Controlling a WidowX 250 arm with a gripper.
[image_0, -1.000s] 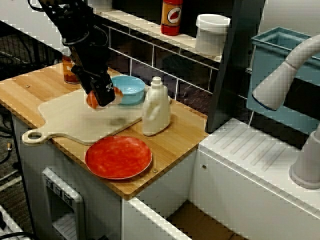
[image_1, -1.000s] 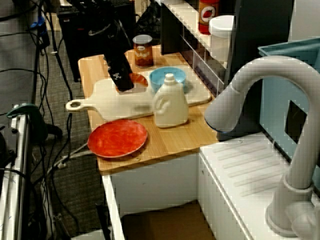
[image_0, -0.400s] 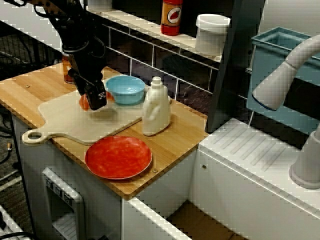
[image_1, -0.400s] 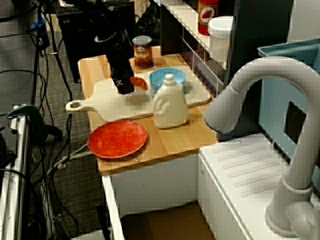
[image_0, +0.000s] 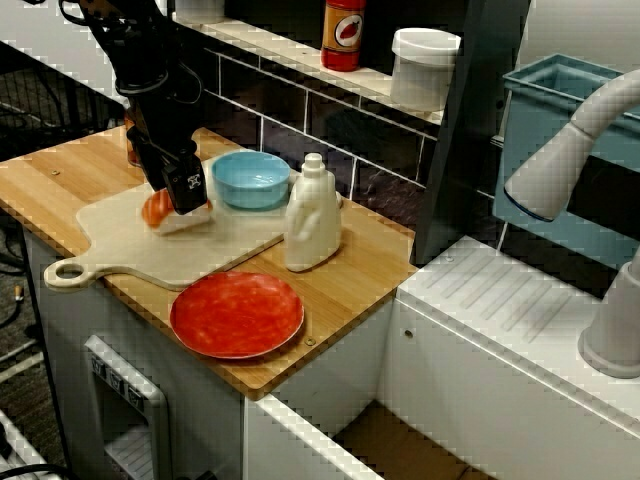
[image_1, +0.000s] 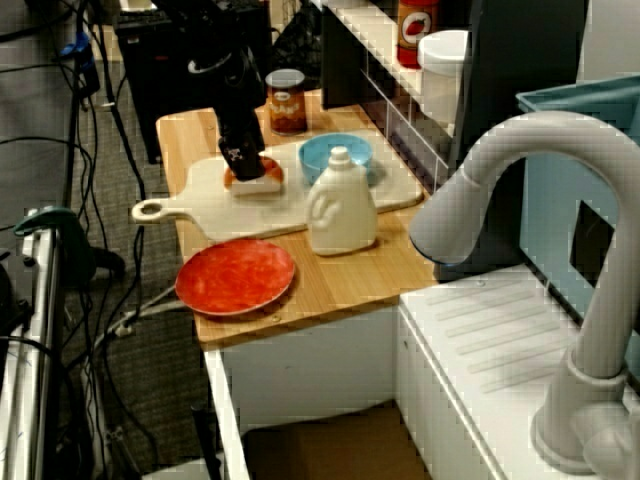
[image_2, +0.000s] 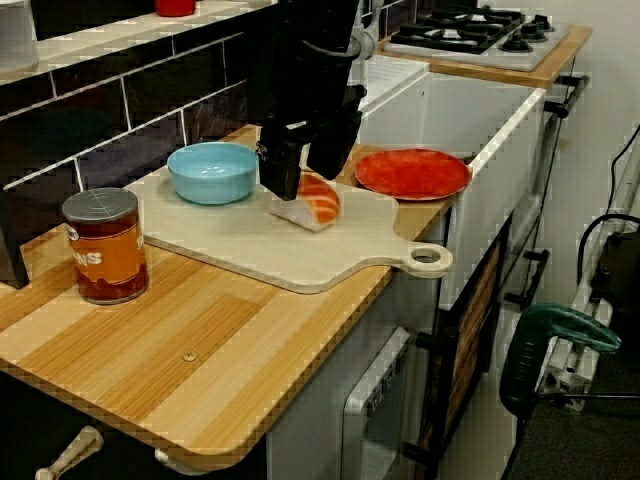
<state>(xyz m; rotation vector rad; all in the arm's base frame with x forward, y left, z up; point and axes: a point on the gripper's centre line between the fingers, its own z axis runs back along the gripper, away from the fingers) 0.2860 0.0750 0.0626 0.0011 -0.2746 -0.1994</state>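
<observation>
My black gripper is down on the pale cutting board, shut on an orange and white salmon piece. In the low side view the salmon piece rests on the cutting board under the gripper. A blue bowl stands on the board just behind it. From the sink end, the gripper stands over the salmon piece, left of the blue bowl.
A white bottle stands at the board's right end and a red plate lies near the counter's front edge. An orange can stands at the far left by the tiled wall. The sink and faucet are to the right.
The gripper carried the salmon piece left, away from the bowl, and down from above the board until the piece touches the board.
</observation>
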